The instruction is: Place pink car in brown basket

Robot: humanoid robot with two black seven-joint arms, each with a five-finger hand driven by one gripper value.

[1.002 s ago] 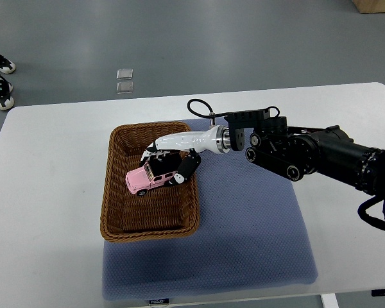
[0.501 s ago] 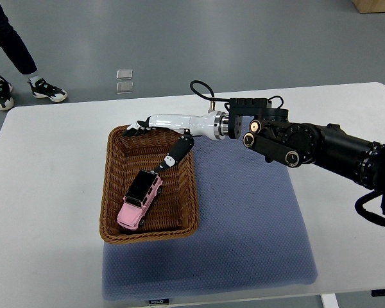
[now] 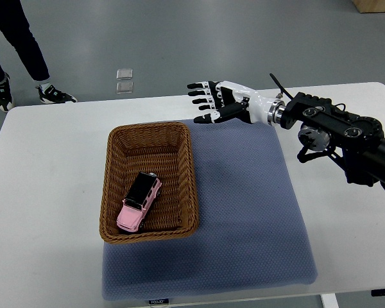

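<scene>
Pink car point(image 3: 139, 203) in brown basket point(image 3: 115, 186), well apart from spread right hand point(image 3: 219, 102).

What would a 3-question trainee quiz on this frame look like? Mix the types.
1. True or false: the car lies inside the basket.
2. The right hand is: A) shut on the car, B) open, fingers spread, holding nothing, C) out of view.
3. Fill in: the basket rests partly on the blue ____.

Key
1. True. It lies on the basket floor, toward the near end.
2. B. It is above the far edge of the table, clear of the basket.
3. Mat.
</scene>
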